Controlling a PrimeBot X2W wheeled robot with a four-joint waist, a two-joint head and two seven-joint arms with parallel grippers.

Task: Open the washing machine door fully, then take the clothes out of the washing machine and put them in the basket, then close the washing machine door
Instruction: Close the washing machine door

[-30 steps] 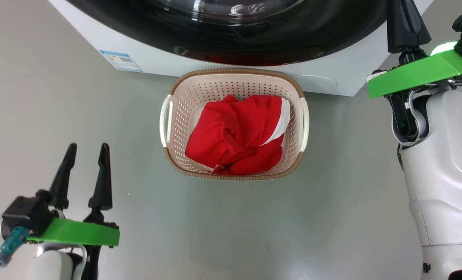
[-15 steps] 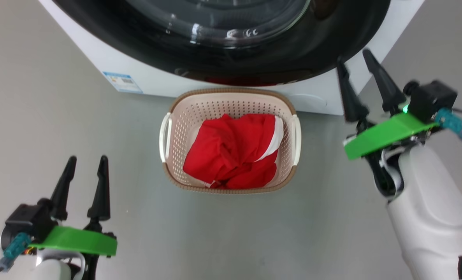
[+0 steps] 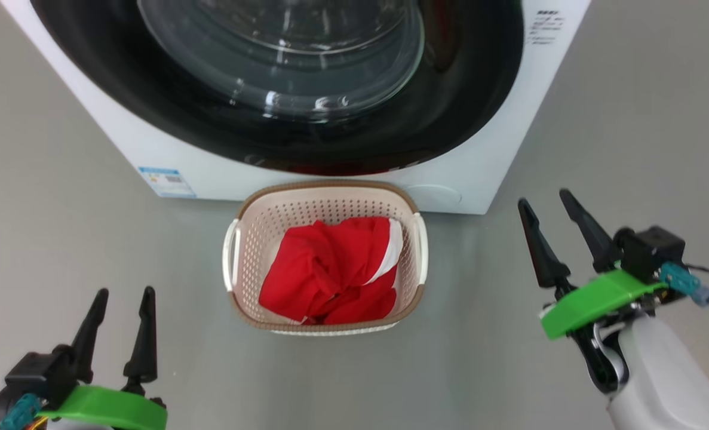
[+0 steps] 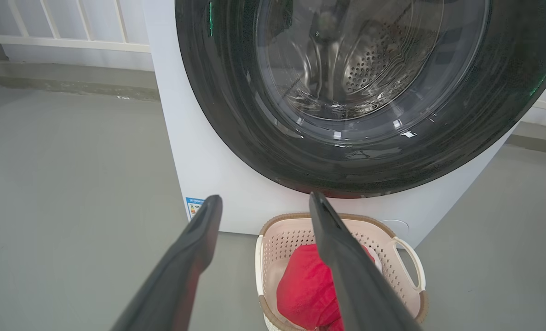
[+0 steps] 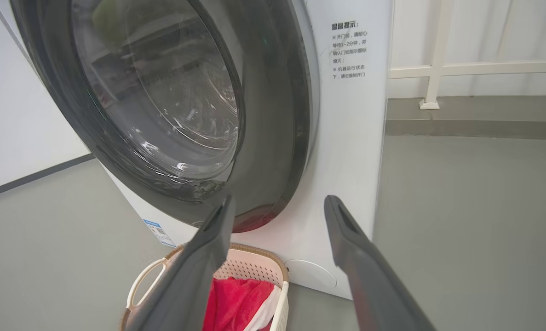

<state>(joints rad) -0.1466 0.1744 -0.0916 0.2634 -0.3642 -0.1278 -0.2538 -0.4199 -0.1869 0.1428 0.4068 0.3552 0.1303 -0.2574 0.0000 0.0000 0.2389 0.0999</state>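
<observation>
Dark fingers of the left gripper [image 3: 124,292] stand apart and empty over the grey floor [image 3: 61,239]. The right gripper [image 3: 542,200], likewise spread and holding nothing, hangs to the right of the basket [image 3: 324,186]. Red clothes [image 3: 324,272] lie bunched inside the basket, just before the washing machine [image 3: 479,155]. Behind, the washing machine door [image 3: 467,101] sits flush against its front.

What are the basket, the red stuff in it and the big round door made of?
The basket looks like stiff cream plastic, punched with neat holes; its brown woven-look rim may be plastic too. The clothes look like soft matt cloth, crumpled in folds. The washing machine door looks like clear glass in a glossy black rim, probably plastic: both catch bright reflections.
</observation>
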